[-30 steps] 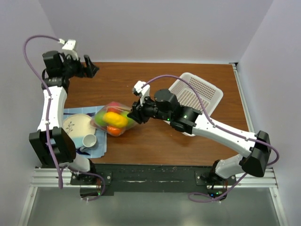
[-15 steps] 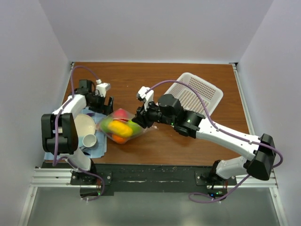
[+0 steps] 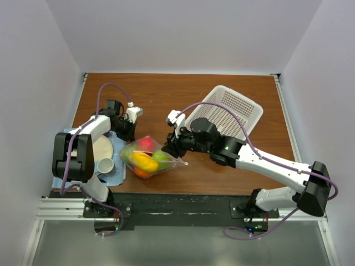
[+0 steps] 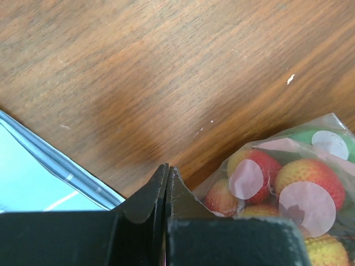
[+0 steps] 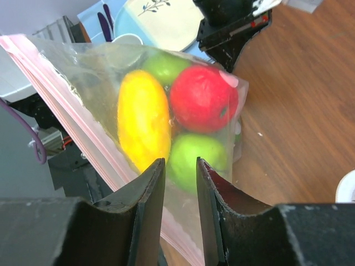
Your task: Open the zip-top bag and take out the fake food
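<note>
The zip-top bag (image 3: 148,158) is clear and crinkly and sits near the table's front left, full of fake food: a red piece (image 3: 145,143), a yellow piece (image 3: 143,162) and a green apple (image 3: 161,156). My right gripper (image 3: 168,147) is at the bag's right edge. In the right wrist view its jaws (image 5: 180,162) are part open with the bag's film (image 5: 100,66) between them, beside the pink zip strip, with the yellow piece (image 5: 144,122) and red apple (image 5: 202,97) just beyond. My left gripper (image 3: 126,132) is at the bag's far left corner. Its jaws (image 4: 166,169) are shut, with the bag (image 4: 288,147) against the right finger and no film visible between the tips.
A white mesh basket (image 3: 230,111) stands at the back right, behind the right arm. On a blue mat (image 3: 113,174) at the front left are a beige plate (image 3: 102,148) and a white cup (image 3: 105,165), close to the bag. The mat's edge (image 4: 33,183) shows beside the left fingers.
The left arm has swung from the far left corner down to the bag's corner and its jaws have closed. The right gripper has drawn the bag nearer and slightly right.
</note>
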{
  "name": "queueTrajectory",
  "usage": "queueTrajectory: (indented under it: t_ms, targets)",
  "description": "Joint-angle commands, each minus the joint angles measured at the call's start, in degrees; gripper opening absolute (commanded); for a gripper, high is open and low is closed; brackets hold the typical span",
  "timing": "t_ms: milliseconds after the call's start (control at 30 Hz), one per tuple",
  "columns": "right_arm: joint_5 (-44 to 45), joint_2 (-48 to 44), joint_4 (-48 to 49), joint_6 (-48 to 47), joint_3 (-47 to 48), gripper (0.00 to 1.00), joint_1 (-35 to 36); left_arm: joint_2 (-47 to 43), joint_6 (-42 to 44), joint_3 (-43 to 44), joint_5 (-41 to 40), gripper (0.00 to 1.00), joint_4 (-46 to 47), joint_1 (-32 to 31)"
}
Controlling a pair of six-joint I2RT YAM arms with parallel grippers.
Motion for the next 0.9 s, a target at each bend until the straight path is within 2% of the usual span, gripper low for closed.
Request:
queueTrajectory:
  t_ms: [0,333,400,433,467,500,567,767,867]
  targets:
    - [-1.31,-1.29,0.81,1.18,-0.37,0.32,0.69,1.36,-0.44,5.54,1.10,0.00,1.23,-0.29]
    - [-1.22,-1.47,-1.21,0.83,-0.20,0.20,2.27,9.80,-3.60,22.95,3.65,0.00,-0.79,-0.29]
    - [-1.14,-1.38,-2.52,0.65,0.41,0.25,2.71,11.74,-2.90,27.09,6.63,0.00,-4.55,-0.29]
    - [-0.96,-1.56,-2.88,0.13,0.68,0.34,2.89,12.00,-1.85,27.97,8.04,0.00,-5.71,-0.29]
    - [-0.87,-2.34,-3.15,-0.14,0.85,0.36,2.98,11.83,-1.32,28.59,8.31,0.00,-6.33,-0.29]
    - [-0.61,-2.87,-3.15,-0.40,0.86,0.38,3.15,11.39,-0.62,28.42,8.40,0.25,-7.29,-0.29]
    - [-0.78,-3.31,-3.58,-0.67,1.20,0.39,3.24,9.55,1.05,26.84,8.23,0.54,-7.56,-0.29]
    - [-3.42,-0.60,-5.08,-0.23,1.12,0.40,4.47,5.24,5.09,21.13,9.98,1.00,-10.90,-0.38]
    - [0.70,-0.76,-6.58,-0.84,0.95,0.47,4.91,2.69,6.59,18.93,8.14,1.00,-11.17,-0.38]
